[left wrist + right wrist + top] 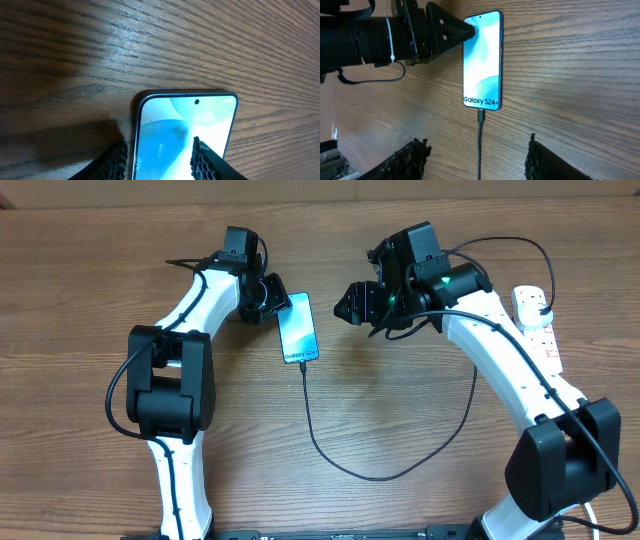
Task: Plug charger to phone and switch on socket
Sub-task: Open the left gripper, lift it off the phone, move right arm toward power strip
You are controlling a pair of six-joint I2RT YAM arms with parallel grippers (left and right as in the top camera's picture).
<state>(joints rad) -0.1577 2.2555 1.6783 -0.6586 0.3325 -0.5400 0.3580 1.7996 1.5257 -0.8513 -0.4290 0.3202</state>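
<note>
The phone [298, 328] lies flat on the wooden table, its blue screen up and showing "Galaxy S24+". The charger [340, 463], a thin black cable, is plugged into the phone's lower end [481, 116]; it loops toward the table front and back up to the socket [541, 340], a white strip at the far right. My left gripper [272, 298] is open at the phone's top left corner. In the left wrist view one of its fingers [118, 161] is beside the phone [170, 125] and the other is over the screen. My right gripper [476, 142] is open, held well above the table just right of the phone.
The left arm's black gripper body [395, 35] reaches in from the left in the right wrist view, tip at the phone's corner. The right arm [500, 360] stretches over the table between phone and socket. Bare wood lies around the cable loop.
</note>
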